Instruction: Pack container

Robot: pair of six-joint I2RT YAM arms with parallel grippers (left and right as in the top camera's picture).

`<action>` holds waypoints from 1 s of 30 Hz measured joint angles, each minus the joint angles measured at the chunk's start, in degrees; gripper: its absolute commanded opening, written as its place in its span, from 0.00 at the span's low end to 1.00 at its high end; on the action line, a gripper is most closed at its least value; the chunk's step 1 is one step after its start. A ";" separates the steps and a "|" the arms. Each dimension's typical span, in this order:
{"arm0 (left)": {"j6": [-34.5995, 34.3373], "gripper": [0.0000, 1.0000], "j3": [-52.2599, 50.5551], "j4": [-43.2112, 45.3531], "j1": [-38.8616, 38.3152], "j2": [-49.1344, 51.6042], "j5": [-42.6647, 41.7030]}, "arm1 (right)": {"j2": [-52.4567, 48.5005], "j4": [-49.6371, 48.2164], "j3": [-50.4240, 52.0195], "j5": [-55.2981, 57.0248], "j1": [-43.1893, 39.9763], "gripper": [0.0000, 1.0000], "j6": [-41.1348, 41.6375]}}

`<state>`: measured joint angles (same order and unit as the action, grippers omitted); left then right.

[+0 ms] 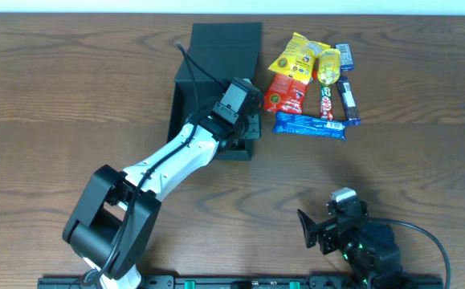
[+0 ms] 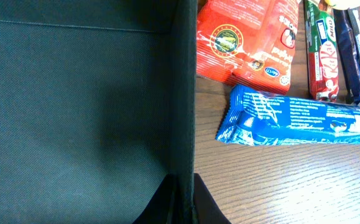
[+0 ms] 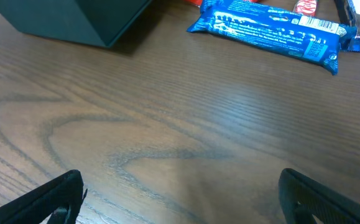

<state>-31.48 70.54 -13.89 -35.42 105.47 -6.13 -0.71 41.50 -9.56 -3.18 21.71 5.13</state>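
Soft, even light from above, moderately bright, no hard glare. The counter point(image 1: 55, 96) carries only faint, diffuse shadows. The box point(image 2: 74, 112) interior reads dark, with a soft shadow patch on its floor. The blue wrapper point(image 2: 298, 118) shows slight sheen. The right pincer point(image 3: 183, 196) tips are reasonably sharp.
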 measured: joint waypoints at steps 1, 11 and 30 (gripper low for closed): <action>-0.04 0.06 0.02 0.00 0.00 0.00 -0.07 | 0.00 -0.02 0.00 0.00 0.00 0.99 0.00; -0.79 0.95 0.48 0.39 0.04 0.00 -2.73 | 0.00 -0.02 0.00 0.00 0.00 0.99 0.00; 16.65 0.95 12.28 -27.71 5.29 -14.25 19.89 | 0.00 0.00 0.00 0.00 0.00 0.99 0.00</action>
<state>-14.83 82.83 -41.60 -30.13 91.22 13.76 -0.71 41.50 -9.56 -3.18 21.71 5.13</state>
